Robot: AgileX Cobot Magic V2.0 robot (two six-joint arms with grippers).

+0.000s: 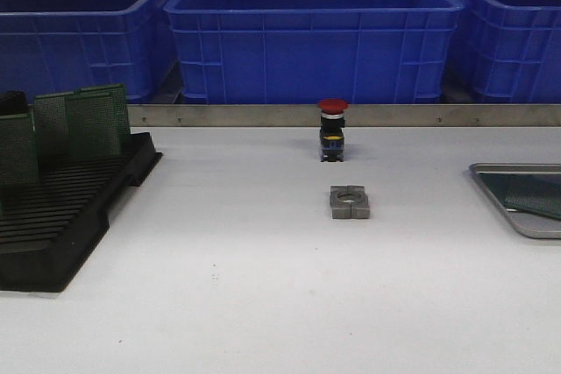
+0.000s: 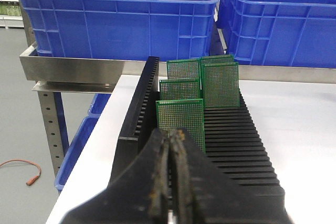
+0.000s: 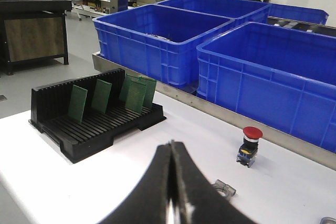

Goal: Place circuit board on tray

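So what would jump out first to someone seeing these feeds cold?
Probably the row of big blue plastic bins behind the white table. Next, the black slotted plastic rack at the table's left, holding upright green perforated circuit boards. Then the red-capped push button mid-table, with the flat silver-grey metal tray at the right edge.

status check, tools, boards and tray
Left tool shut, empty; right tool shut, empty. Five circuit boards upright in black rack. Tray far right.

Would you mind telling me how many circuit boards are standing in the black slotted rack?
5, all upright in the black slotted rack: nearest board, second board, third board, fourth board, and fifth board, mostly hidden at the back. Others may be hidden.
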